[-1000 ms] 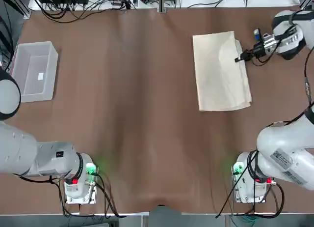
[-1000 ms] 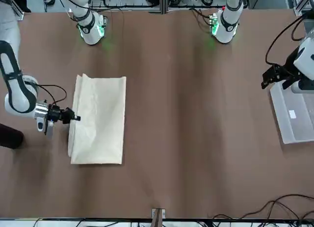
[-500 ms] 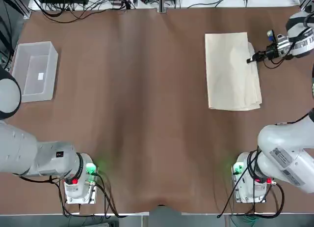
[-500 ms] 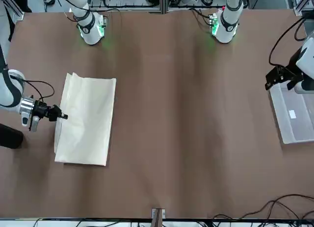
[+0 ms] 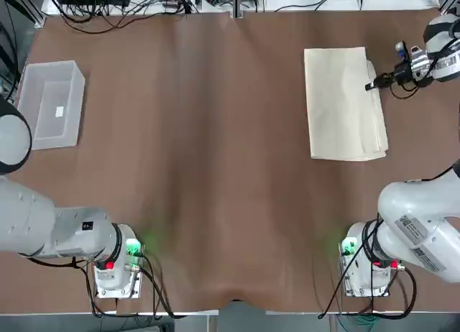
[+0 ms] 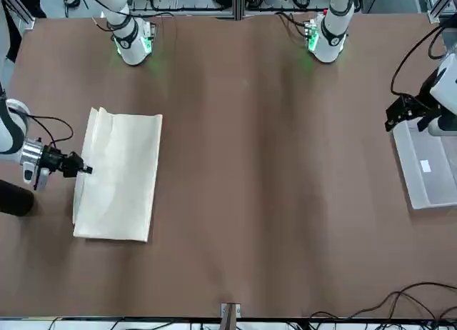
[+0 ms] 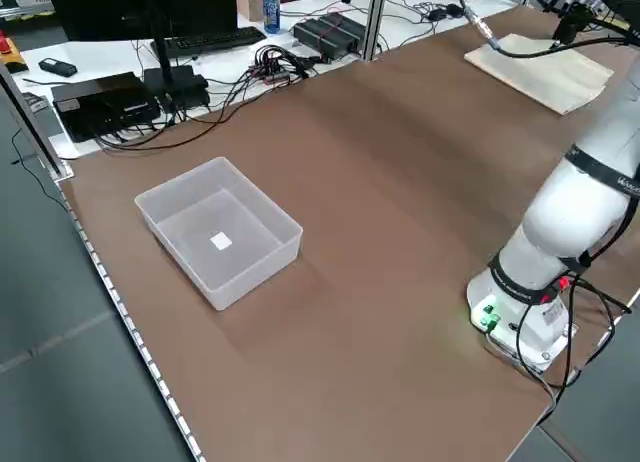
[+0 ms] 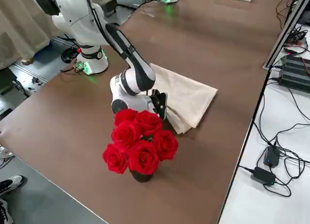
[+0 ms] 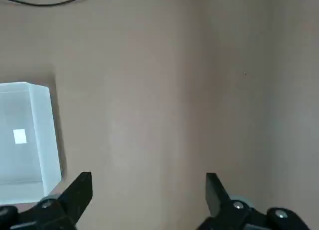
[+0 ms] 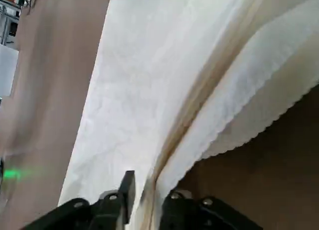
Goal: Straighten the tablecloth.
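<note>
Dragged farther toward the robot's right table edge since the earlier frames, the tablecloth (image 5: 345, 103) is lying folded at the right gripper (image 5: 371, 85). Its edge layers are seemingly being pinched between narrow fingers (image 10: 125, 189). The left gripper (image 9: 148, 191) is hanging wide open.

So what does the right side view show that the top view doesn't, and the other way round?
Only the right side view shows a bunch of red roses standing by the table's edge, close to the right gripper. Only the top view shows the whole clear plastic bin at the far left of the table. Both show the folded tablecloth lying on the brown table cover, with the right gripper at its outer edge.
</note>
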{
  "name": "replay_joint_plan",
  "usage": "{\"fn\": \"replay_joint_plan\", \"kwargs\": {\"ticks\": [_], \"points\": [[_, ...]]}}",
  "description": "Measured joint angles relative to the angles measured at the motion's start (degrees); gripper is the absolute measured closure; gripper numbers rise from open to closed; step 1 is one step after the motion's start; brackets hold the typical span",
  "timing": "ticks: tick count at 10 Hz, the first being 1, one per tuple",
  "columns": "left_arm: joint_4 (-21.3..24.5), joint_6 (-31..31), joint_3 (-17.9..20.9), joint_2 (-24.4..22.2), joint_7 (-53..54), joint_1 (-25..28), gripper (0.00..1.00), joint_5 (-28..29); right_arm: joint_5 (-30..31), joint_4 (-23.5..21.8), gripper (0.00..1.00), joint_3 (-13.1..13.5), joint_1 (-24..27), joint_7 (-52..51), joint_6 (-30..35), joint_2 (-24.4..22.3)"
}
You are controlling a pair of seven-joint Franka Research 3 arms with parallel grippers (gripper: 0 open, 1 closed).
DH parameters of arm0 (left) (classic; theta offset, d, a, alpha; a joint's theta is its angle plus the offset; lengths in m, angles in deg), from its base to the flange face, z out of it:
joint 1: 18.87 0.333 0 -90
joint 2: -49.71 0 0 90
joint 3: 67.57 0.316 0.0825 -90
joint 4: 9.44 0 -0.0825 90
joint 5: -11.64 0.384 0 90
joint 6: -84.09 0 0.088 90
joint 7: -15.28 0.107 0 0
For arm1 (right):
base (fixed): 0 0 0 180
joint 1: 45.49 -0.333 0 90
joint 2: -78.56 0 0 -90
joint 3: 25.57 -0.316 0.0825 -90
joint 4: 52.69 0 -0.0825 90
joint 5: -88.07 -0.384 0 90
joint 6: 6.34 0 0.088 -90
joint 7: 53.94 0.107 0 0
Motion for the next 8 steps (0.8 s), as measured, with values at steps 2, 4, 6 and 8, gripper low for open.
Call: {"fn": "replay_joint_plan", "kwargs": {"ticks": [2, 4, 6, 8], "points": [[-1.1, 0.0, 0.0, 1.5, 0.0, 0.0, 0.0, 0.0, 1.8, 1.2, 0.34, 0.0, 0.0, 0.0, 0.0, 0.1], [-2.6, 0.0, 0.0, 2.7, 0.0, 0.0, 0.0, 0.0, 4.2, 2.5, 0.04, 0.0, 0.0, 0.0, 0.0, 0.1], [-3.1, 0.0, 0.0, 2.9, 0.0, 0.0, 0.0, 0.0, 4.5, 3.5, 0.0, 0.0, 0.0, 0.0, 0.5, 0.1], [-3.2, 0.1, -0.1, 3.0, 0.0, -0.1, 0.0, 0.0, 4.5, 3.8, 0.0, -0.2, -0.3, 0.2, 0.9, 0.1]]}}
